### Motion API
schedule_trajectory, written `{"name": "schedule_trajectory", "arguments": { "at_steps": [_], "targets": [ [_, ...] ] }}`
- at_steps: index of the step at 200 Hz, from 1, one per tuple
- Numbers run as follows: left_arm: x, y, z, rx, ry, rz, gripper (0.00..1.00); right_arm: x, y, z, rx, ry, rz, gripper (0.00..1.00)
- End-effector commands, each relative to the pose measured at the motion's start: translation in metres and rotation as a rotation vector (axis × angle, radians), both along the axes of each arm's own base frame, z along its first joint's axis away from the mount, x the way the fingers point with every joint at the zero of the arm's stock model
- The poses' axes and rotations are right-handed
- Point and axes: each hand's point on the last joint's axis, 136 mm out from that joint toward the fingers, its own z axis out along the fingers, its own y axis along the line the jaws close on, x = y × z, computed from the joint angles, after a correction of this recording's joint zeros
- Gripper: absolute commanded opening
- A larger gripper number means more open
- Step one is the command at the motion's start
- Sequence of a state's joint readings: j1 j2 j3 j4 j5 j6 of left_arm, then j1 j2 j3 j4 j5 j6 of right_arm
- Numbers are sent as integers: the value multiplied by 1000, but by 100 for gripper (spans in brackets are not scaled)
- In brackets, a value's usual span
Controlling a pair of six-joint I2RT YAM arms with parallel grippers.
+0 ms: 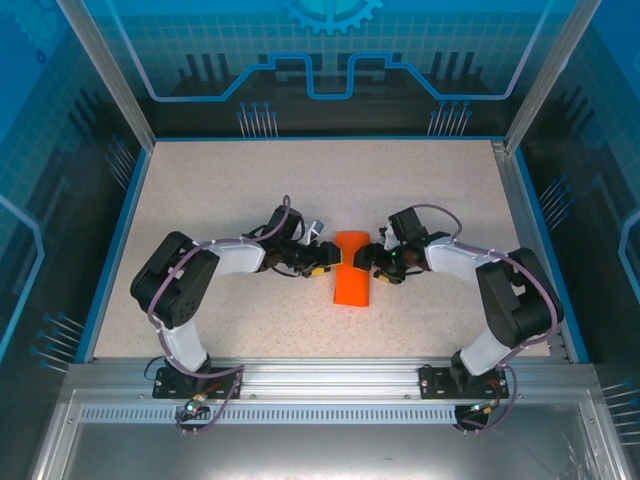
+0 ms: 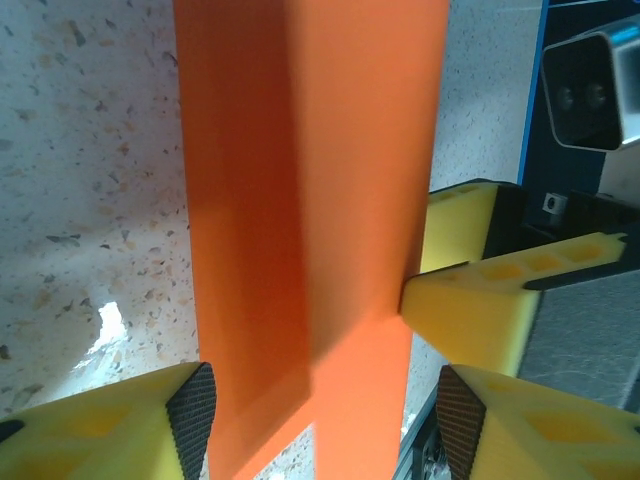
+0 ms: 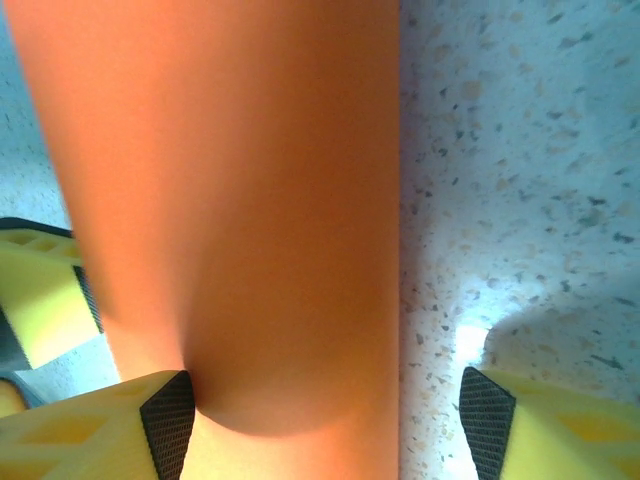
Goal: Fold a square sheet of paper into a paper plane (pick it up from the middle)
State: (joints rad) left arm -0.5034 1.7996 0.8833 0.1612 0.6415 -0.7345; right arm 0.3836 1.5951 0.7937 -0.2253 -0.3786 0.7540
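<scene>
The orange sheet of paper sits in the middle of the speckled surface. It is folded into a long narrow strip running away from the arms. The two arms reach in from either side and meet at it. The left pincer is against its left edge and the right pincer against its right edge.

From the left wrist, the strip runs straight up between that pincer's own fingers, which stand spread wide on either side, gripping nothing. A lengthwise fold line shows down the strip, one half darker than the other. A yellow fingertip of the right pincer touches the strip's far edge.

From the right wrist, that pincer's fingers are also spread apart. The paper bulges over the left one, and bare surface lies beside the right one. I cannot tell whether the strip lies flat or is lifted slightly.
</scene>
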Motion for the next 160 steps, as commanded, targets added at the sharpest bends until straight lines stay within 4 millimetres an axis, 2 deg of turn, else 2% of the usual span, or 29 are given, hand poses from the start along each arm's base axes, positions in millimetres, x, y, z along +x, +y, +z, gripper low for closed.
{"name": "schedule_trajectory", "arguments": {
  "at_steps": [1, 25, 47, 87, 112, 134, 160],
  "targets": [
    [1, -11, 8, -36, -2, -30, 64, 3, -5, 5, 42, -7, -40, 74],
    [-1, -20, 7, -47, 4, -54, 59, 2, -3, 4, 64, -2, -41, 75],
    [-2, -26, 5, -56, 10, -71, 46, 2, -3, 3, 70, -2, -46, 75],
    [-3, -29, 3, -67, 22, -83, 32, 3, -4, 2, 78, -1, -57, 75],
    [-1, -27, 1, -49, 15, -79, 19, 2, -6, 2, 71, -4, -60, 78],
    [1, -27, 0, -30, 7, -78, 9, 2, -10, 11, 66, -51, -58, 82],
    [2, -27, -1, -21, 7, -81, 6, 3, -17, 24, 36, -126, -62, 88]
  ]
}}
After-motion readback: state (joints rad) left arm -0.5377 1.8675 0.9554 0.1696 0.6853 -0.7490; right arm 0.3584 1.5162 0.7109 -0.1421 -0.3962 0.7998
